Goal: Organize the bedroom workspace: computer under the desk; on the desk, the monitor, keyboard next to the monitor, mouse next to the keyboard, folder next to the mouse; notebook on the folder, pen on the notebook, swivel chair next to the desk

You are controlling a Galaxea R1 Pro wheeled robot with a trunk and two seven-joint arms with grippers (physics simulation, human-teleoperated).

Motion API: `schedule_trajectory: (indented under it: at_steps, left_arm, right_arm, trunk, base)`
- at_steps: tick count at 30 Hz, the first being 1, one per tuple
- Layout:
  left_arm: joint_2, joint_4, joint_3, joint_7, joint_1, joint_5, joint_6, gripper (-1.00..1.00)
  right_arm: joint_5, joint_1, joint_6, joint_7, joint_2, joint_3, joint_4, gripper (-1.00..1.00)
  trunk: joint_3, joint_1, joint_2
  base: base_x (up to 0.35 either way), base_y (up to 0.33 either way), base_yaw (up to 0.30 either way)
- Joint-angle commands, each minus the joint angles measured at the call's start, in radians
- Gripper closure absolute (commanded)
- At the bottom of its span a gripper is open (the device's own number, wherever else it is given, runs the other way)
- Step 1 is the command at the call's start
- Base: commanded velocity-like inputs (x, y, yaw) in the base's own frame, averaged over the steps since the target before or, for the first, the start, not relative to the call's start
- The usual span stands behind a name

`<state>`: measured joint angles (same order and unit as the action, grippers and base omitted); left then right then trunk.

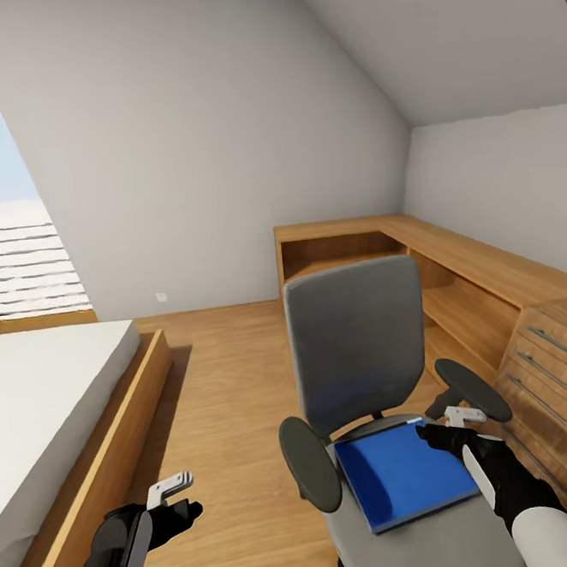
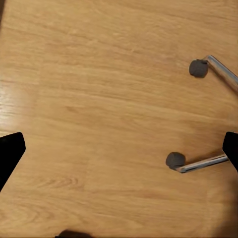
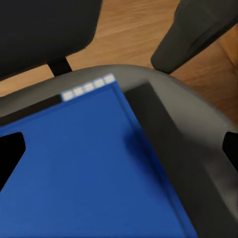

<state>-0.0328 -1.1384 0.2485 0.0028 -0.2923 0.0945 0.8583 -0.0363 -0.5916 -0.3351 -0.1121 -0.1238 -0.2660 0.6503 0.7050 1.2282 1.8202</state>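
**Folder pickup from chair: right tool in position, no grasp yet**

Right tool (image 1: 441,429) is seen spread in the right wrist view, finger tips at both edges of the frame, nothing pinched. It is hovering over the back right corner of the folder (image 1: 405,472); contact can't be confirmed. Left tool (image 1: 175,498) is held low over the floor (image 2: 99,99), also spread and carrying nothing, with two chair castors (image 2: 198,68) visible in its wrist view.

Step in hand, as judged: folder to be lifted off the chair (image 1: 358,346) and taken to the tabletop. Tabletop not pictured here.

Next move calls for: the tool to be lowered onto the folder's edge and pressed together on it. The folder lies flat on the seat (image 3: 198,148), so an edge grip is likely needed; the right edge near the armrest (image 1: 473,387) looks reachable. Chair is on castors, so it could be pushed away under load.

Folder look: flat, bright blue, rectangular, slightly skewed on the grey seat, covering most of it. A pale tab strip (image 3: 89,88) is seen along its back edge.
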Motion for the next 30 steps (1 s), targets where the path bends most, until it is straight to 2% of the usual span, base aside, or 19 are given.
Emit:
schedule_trajectory:
  at_steps: [1, 3, 7, 11, 16, 24, 30]
  left_arm:
    - [-0.001, -0.001, 0.003, 0.0, -0.001, 0.007, 0.005, -1.0]
    - [-0.001, -0.001, 0.003, 0.0, -0.001, 0.007, 0.005, -1.0]
    - [-0.001, -0.002, 0.003, 0.0, -0.001, 0.007, 0.005, -1.0]
    - [-0.001, -0.006, 0.004, 0.0, -0.001, 0.007, 0.005, -1.0]
    - [0.001, -0.008, 0.004, 0.0, -0.001, 0.007, 0.006, -1.0]
    - [0.01, -0.015, 0.005, -0.001, -0.001, 0.007, 0.007, -1.0]
    - [0.011, -0.015, 0.005, 0.0, -0.001, 0.007, 0.007, -1.0]
  right_arm:
    - [-0.004, -0.001, -0.006, -0.007, 0.0, -0.005, 0.002, -1.0]
    - [-0.003, -0.001, -0.008, -0.007, -0.004, -0.011, 0.001, -1.0]
    - [-0.001, -0.001, -0.012, -0.012, -0.023, -0.047, 0.0, -1.0]
    - [0.0, -0.001, -0.015, -0.057, -0.032, -0.07, -0.001, -1.0]
    - [0.0, -0.001, -0.017, -0.103, -0.035, -0.075, 0.0, -1.0]
    - [-0.001, -0.001, -0.018, -0.119, -0.037, -0.076, -0.001, -1.0]
    - [-0.001, -0.001, -0.018, -0.128, -0.037, -0.076, -0.001, -1.0]
  trunk:
    - [0.004, 0.004, 0.008]
    - [0.01, 0.012, 0.022]
    - [0.023, 0.027, 0.05]
    - [0.036, 0.042, 0.078]
    - [0.051, 0.061, 0.113]
    - [0.054, 0.065, 0.12]
    - [0.073, 0.088, 0.162]
  base:
    - [0.0, 0.0, 0.0]
    - [0.0, 0.0, 0.0]
    - [0.0, 0.0, 0.0]
    - [0.0, 0.0, 0.0]
    - [0.0, 0.0, 0.0]
    - [0.0, 0.0, 0.0]
    - [0.0, 0.0, 0.0]
